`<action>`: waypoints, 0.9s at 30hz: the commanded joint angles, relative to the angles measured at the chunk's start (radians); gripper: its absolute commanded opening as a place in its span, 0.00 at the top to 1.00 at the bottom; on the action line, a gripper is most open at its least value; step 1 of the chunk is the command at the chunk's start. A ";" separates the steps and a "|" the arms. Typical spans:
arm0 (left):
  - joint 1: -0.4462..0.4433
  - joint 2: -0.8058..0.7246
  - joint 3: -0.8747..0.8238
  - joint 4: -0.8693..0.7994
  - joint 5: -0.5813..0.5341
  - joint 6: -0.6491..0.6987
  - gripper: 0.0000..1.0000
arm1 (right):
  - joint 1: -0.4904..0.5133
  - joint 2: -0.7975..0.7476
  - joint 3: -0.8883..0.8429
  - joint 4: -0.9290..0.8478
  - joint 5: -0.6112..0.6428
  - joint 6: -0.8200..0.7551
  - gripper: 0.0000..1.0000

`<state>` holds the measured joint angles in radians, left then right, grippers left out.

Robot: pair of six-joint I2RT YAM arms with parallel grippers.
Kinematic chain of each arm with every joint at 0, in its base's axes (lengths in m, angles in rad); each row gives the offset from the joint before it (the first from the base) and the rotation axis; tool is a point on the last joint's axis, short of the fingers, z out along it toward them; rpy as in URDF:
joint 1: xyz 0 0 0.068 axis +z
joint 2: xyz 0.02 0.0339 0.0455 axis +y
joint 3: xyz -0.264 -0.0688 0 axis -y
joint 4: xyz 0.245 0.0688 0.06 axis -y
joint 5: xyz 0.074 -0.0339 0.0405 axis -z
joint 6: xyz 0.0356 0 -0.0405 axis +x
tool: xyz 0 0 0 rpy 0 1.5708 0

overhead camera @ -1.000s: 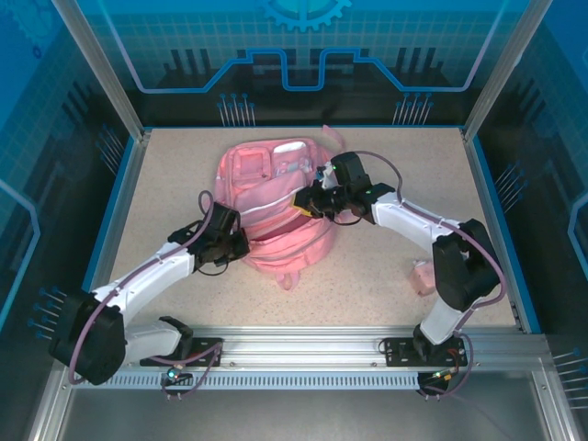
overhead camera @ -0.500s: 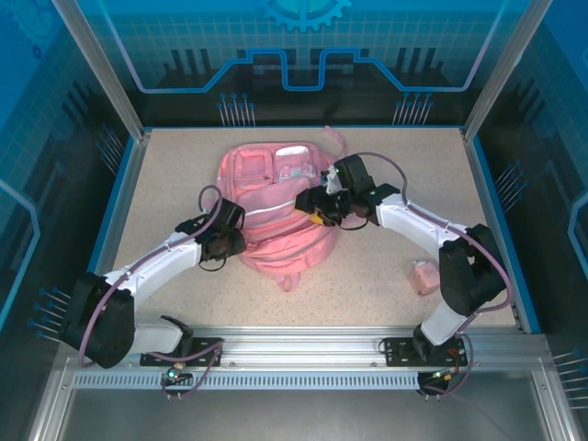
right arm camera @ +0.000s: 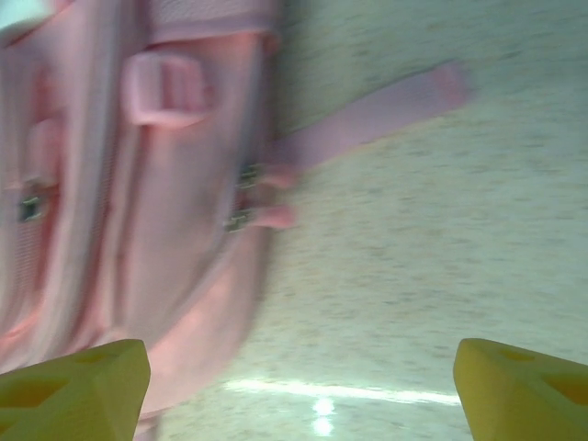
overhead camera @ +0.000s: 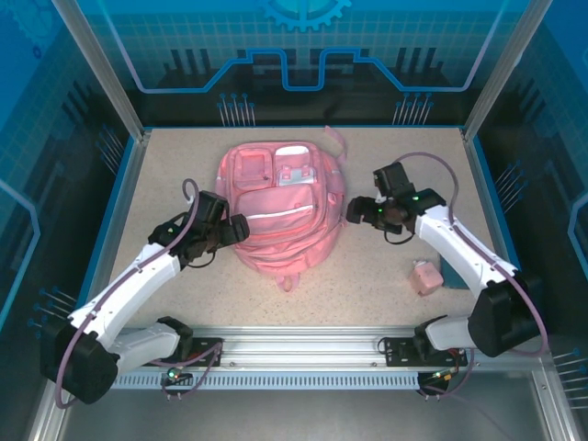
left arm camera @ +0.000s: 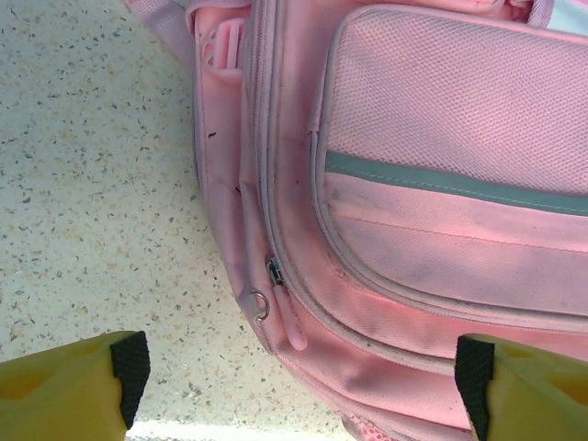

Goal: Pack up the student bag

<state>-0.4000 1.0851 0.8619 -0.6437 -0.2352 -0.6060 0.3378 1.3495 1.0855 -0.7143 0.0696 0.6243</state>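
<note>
Facing a small pink zip pull point(left arm camera: 280, 308) at the bag's left edge, your left gripper point(overhead camera: 233, 230) has jaws wide, empty | large soft pink fabric backpack point(overhead camera: 280, 216) lies flat mid-table, pockets up | your right gripper point(overhead camera: 355, 211) sits just beside its right edge, jaws wide, empty, probably standing clear.

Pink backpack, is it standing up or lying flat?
Lying flat: the student bag rests on the table, with its front pockets and pale stripe facing up.
</note>
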 commanded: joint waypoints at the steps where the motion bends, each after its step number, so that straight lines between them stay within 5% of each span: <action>1: 0.008 -0.023 0.020 -0.023 0.021 0.024 0.10 | -0.080 -0.037 -0.025 -0.138 0.115 -0.074 0.12; 6: 0.009 -0.024 0.011 -0.009 0.040 0.039 0.05 | -0.262 -0.047 -0.082 -0.208 0.144 -0.075 0.01; 15: 0.007 -0.022 0.010 0.001 0.053 0.055 0.03 | -0.496 -0.065 -0.238 -0.159 0.057 -0.086 0.00; 27: 0.009 -0.009 -0.001 0.040 0.069 0.060 0.02 | -0.447 -0.179 -0.351 -0.201 -0.106 -0.029 0.00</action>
<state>-0.3981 1.0779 0.8619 -0.6289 -0.1860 -0.5724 -0.1410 1.1984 0.7502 -0.8753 0.0174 0.5678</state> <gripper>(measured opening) 0.977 0.998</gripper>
